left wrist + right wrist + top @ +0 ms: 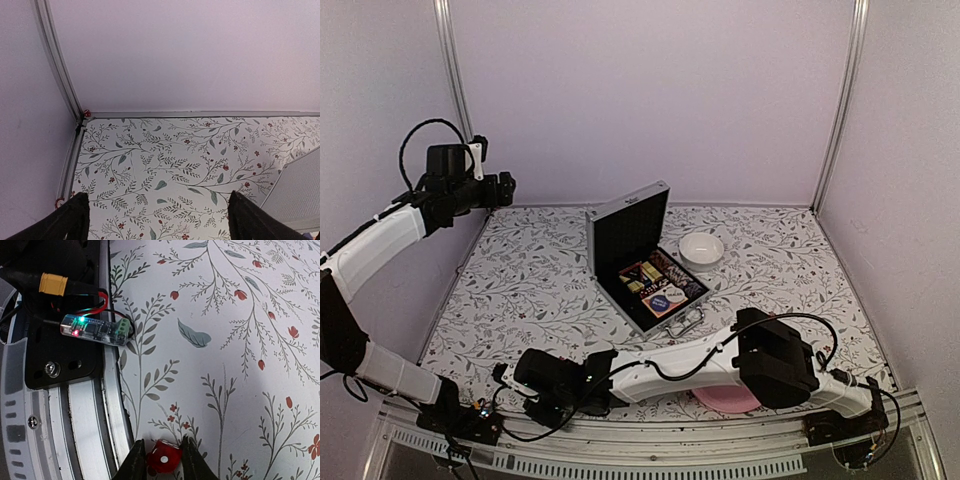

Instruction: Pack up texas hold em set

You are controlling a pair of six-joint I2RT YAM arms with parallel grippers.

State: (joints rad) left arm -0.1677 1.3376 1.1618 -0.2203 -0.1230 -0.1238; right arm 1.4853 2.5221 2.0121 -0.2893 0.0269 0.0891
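Observation:
The silver briefcase stands open mid-table, lid upright. Its black-lined tray holds card decks and dark chips, and the metal handle faces the near edge. My right gripper is low at the table's near left edge, also visible in the top view. Its fingers are closing on a small red die just above the patterned table. My left gripper is open and empty, raised at the back left corner, well away from the case. A corner of the case lid shows at the right of the left wrist view.
A white bowl sits right of the case. A pink plate lies under my right arm at the near edge. The left arm's base with a lit circuit board and the table's metal rail lie just left of the die.

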